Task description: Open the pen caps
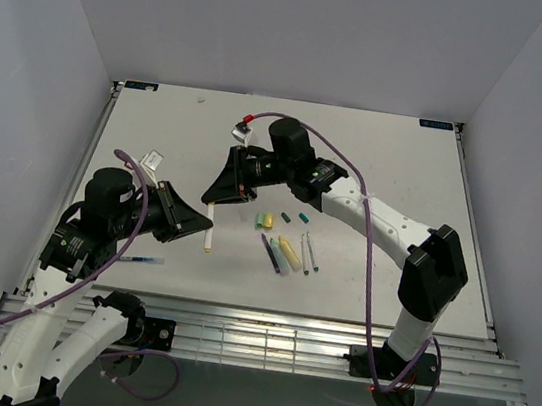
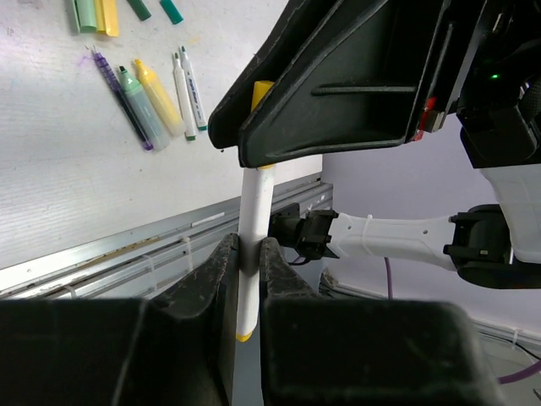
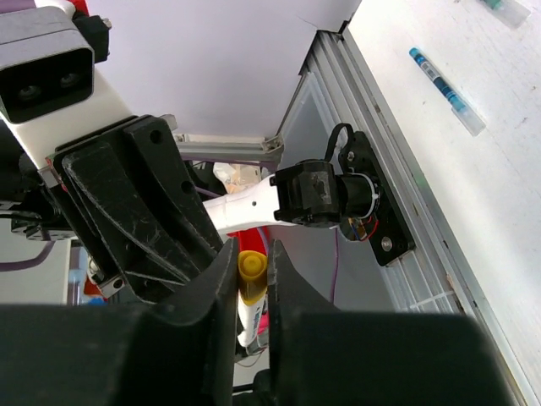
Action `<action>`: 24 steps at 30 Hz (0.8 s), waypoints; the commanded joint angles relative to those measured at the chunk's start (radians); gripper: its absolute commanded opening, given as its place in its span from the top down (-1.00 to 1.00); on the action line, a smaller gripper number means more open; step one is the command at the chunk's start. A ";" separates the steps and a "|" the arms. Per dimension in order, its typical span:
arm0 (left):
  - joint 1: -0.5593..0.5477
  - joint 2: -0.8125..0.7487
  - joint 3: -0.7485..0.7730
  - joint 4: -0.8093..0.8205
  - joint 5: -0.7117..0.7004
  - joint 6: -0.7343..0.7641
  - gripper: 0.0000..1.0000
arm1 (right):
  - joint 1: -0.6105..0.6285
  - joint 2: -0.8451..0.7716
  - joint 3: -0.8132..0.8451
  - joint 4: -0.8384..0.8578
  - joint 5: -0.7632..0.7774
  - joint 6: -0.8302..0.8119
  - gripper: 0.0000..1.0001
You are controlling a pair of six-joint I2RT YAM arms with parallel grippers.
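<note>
I had both arms bent in toward each other. My left gripper pinched the white pen; my right gripper pinched its yellow cap.

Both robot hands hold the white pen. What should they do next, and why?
Probably pull the right gripper straight away from the left gripper: its jaws pinch the yellow cap, the left grips the white pen body, and the cap looks still on.

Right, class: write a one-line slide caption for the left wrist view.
Left gripper holds a white pen while the right gripper clamps its yellow cap.
</note>
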 commanded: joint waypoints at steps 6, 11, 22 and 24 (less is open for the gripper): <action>-0.003 -0.019 -0.023 0.008 -0.006 -0.019 -0.20 | 0.007 -0.023 -0.010 0.120 -0.020 0.052 0.85; -0.003 -0.001 -0.043 0.024 0.030 -0.005 -0.23 | 0.015 -0.012 -0.001 0.147 -0.020 0.078 0.85; -0.003 0.015 -0.073 0.048 0.055 -0.001 0.50 | 0.016 0.018 -0.002 0.191 0.002 0.116 0.85; -0.003 0.010 -0.087 0.048 0.058 -0.002 0.53 | 0.016 0.026 0.002 0.179 0.029 0.110 0.85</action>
